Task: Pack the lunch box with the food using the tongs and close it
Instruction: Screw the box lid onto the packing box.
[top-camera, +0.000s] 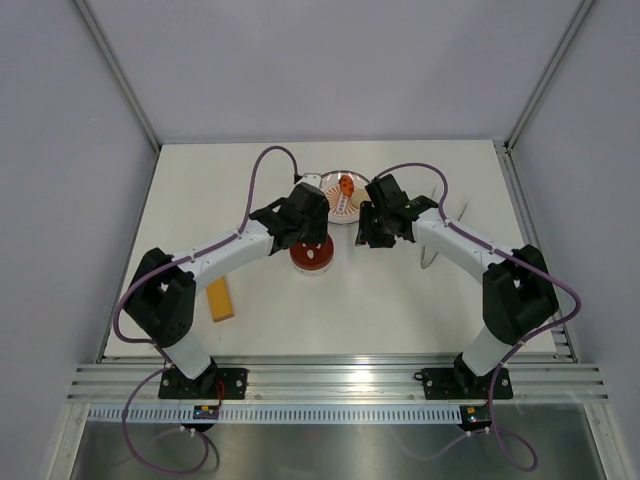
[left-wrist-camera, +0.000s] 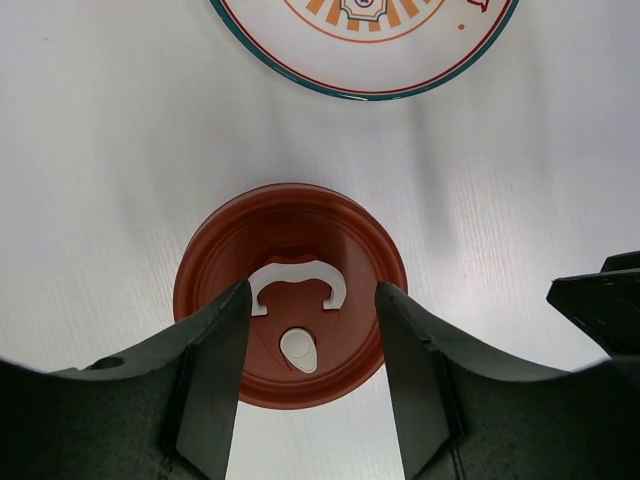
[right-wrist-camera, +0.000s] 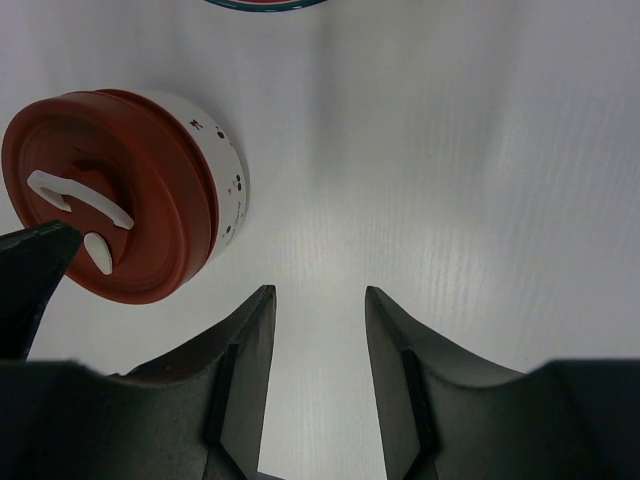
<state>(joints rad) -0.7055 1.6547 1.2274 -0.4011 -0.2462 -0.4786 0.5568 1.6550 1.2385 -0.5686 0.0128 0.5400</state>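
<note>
Two arms: both reach in over the middle of the table (top-camera: 380, 300), one from each side
lunch box (right-wrist-camera: 228, 190): stands upright on the table, just on the near side of the plate (left-wrist-camera: 330, 62) and apart from it; its pale side wall carries small dark specks
lid (left-wrist-camera: 290, 215): dark red and round, seated flat on the lunch box, which is closed
white mark (left-wrist-camera: 298, 282): curled shape on top of the lid, with a small white oval just beside it
left gripper (left-wrist-camera: 312, 298): hangs tilted above the lid; jaws spread, one finger on either side of the white mark with a gap to it, nothing pinched
right gripper (right-wrist-camera: 318, 300): to the right of the lunch box, apart from it; jaws spread with only bare table between them
food (top-camera: 346, 186): an orange piece and paler bits lie on the plate, partly hidden by the arms
yellow-orange bar (top-camera: 220, 299): flat on the table beside the left arm, well apart from the lunch box
</note>
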